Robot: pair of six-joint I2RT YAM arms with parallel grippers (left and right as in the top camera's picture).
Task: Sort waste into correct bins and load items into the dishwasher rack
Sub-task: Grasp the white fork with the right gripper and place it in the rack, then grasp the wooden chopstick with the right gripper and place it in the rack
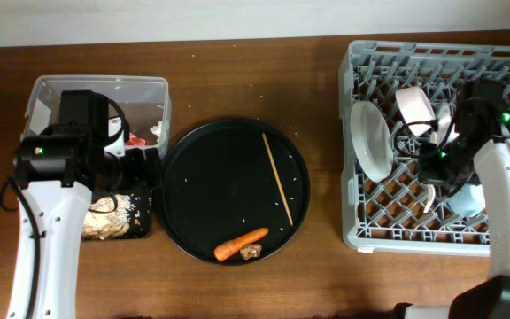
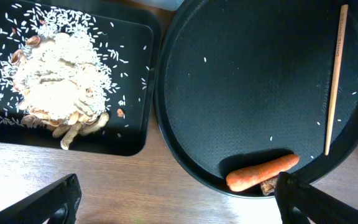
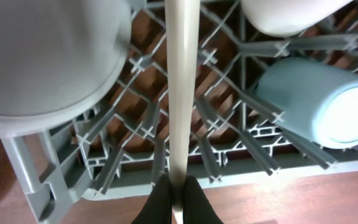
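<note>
While among prongs (image 3: 260,155), cups beside plate (image 3: 42,56)

orange carrot (image 2: 261,172), grey rack (image 1: 359,232)

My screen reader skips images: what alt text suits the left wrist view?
Rice-like food lies in a shallow black tray at left; beside it, a round black tray holds a carrot, a brown lump and one chopstick. The left tool is open.

We mark the wooden table (image 1: 255,89), brown and grained, and at its middle the large round black tray (image 1: 224,190) with a raised rim. A pale wall (image 1: 149,18) borders the table's far edge.
</note>
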